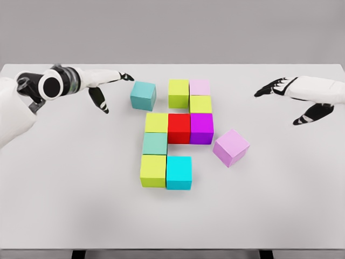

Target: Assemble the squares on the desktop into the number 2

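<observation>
Coloured cubes lie mid-table. A lime cube point(178, 93) and a pale pink cube point(200, 87) form the top row, with a lime cube point(201, 103) below the pink. The middle row is lime point(157, 122), red point(179, 128) and purple point(201, 128). Below come a teal-green cube point(154, 143), a lime cube point(153, 170) and a cyan cube point(179, 172). A teal cube point(143, 95) sits loose and skewed at the upper left; a lilac cube point(230, 147) sits loose and rotated at the right. My left hand point(108, 86) hovers open just left of the teal cube. My right hand point(288, 97) is open, far right.
The white table point(70, 183) ends in a front edge near the bottom of the view, with dark legs showing below. A grey wall rises behind the far edge.
</observation>
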Controlling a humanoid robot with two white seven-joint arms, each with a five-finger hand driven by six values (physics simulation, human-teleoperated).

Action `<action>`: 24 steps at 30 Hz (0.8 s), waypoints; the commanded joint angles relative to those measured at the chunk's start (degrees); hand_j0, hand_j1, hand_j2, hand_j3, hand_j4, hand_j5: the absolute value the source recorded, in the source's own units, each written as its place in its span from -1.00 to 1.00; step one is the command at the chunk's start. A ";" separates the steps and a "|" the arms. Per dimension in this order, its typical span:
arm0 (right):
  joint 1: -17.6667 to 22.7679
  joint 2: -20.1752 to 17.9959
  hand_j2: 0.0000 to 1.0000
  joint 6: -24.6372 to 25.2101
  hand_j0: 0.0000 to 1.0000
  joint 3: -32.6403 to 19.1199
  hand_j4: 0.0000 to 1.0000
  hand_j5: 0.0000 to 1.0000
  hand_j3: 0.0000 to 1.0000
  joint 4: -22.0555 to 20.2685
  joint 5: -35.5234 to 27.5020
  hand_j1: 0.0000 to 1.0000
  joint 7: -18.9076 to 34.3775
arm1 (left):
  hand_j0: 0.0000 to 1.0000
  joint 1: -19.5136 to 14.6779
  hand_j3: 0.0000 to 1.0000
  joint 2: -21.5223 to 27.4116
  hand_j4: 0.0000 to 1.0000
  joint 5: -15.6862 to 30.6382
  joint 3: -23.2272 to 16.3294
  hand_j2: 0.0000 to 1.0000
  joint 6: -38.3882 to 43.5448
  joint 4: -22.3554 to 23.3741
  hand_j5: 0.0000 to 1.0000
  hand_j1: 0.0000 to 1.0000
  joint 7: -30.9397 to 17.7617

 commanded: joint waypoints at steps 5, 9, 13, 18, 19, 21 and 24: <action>0.00 6.37 1.00 0.13 1.00 -0.34 1.00 1.00 1.00 12.31 8.24 1.00 -0.02 | 1.00 0.09 1.00 1.14 1.00 -2.53 -2.36 1.00 0.27 -0.12 1.00 1.00 0.00; -0.53 6.29 1.00 0.13 1.00 2.03 1.00 1.00 1.00 11.52 10.61 1.00 -0.02 | 1.00 0.18 1.00 1.22 1.00 -3.06 -2.80 1.00 0.27 0.32 1.00 1.00 0.00; -0.70 5.58 1.00 0.13 1.00 2.47 1.00 1.00 1.00 7.75 10.79 1.00 -0.02 | 1.00 0.18 1.00 1.93 1.00 -3.06 -3.86 1.00 0.27 -0.03 1.00 1.00 0.00; -0.70 3.12 1.00 0.13 1.00 5.81 1.00 1.00 1.00 0.89 13.95 1.00 -0.02 | 1.00 0.26 1.00 1.66 1.00 -3.06 -6.76 1.00 0.27 -0.03 1.00 1.00 0.00; -0.70 2.95 1.00 0.13 1.00 5.99 1.00 1.00 1.00 -0.08 14.92 1.00 -0.02 | 1.00 0.26 1.00 1.57 1.00 -3.06 -6.76 1.00 0.27 -0.12 1.00 1.00 0.00; -0.44 1.71 1.00 0.13 1.00 7.22 1.00 1.00 1.00 -2.54 15.98 1.00 -0.02 | 1.00 0.35 1.00 1.31 1.00 -3.06 -7.02 1.00 0.27 -0.12 1.00 1.00 0.00; -0.53 1.71 1.00 0.13 1.00 7.48 1.00 1.00 1.00 -2.63 17.12 1.00 -0.02 | 1.00 0.26 1.00 1.22 1.00 -2.98 -7.02 1.00 0.19 -0.38 1.00 1.00 0.00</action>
